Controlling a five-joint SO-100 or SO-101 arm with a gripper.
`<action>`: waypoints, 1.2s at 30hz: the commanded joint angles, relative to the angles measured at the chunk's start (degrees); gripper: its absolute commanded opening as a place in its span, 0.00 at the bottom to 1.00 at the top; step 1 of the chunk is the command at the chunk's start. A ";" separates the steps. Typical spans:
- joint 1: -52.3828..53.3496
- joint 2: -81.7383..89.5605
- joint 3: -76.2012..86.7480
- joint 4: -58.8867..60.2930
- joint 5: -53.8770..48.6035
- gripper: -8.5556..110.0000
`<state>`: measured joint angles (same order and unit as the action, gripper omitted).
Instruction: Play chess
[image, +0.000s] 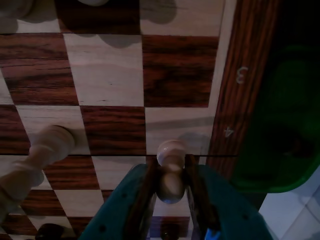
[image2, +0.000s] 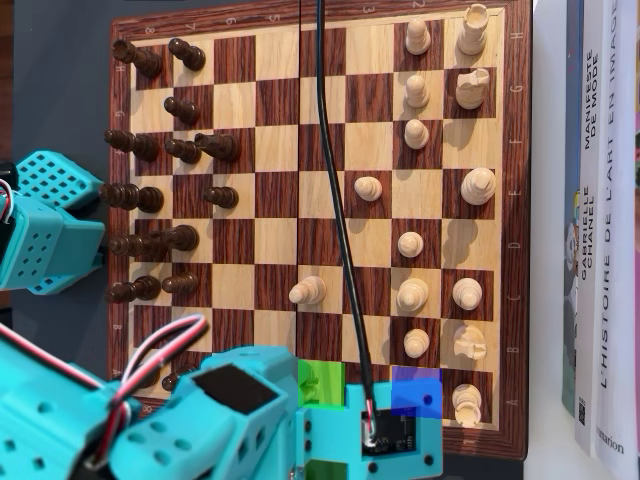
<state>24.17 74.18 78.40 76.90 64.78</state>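
In the wrist view my gripper (image: 171, 166) comes in from the bottom edge, its teal fingers (image: 142, 192) shut on a white pawn (image: 170, 172). The pawn is over the squares beside the chessboard's dark rim (image: 245, 95), near the numbers 3 and 4. I cannot tell whether its base touches the board. In the overhead view the teal arm (image2: 240, 415) covers the chessboard's (image2: 280, 150) bottom edge and hides the jaws and the held pawn. White pieces such as a pawn (image2: 368, 187) stand on the right half. Dark pieces such as one at the top left (image2: 185, 52) stand on the left.
A tall white piece (image: 45, 150) stands left of the gripper in the wrist view, with dark pieces (image: 50, 231) at the bottom edge. A blurred green object (image: 285, 125) lies past the rim. Overhead, a black cable (image2: 335, 200) crosses the board and books (image2: 600, 220) line its right side.
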 joint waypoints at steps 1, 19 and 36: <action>0.79 2.46 -0.44 -0.44 0.26 0.12; 0.09 2.46 4.13 -4.39 0.26 0.12; 0.70 2.72 4.31 -4.57 0.26 0.17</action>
<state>24.26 74.18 83.50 72.95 64.78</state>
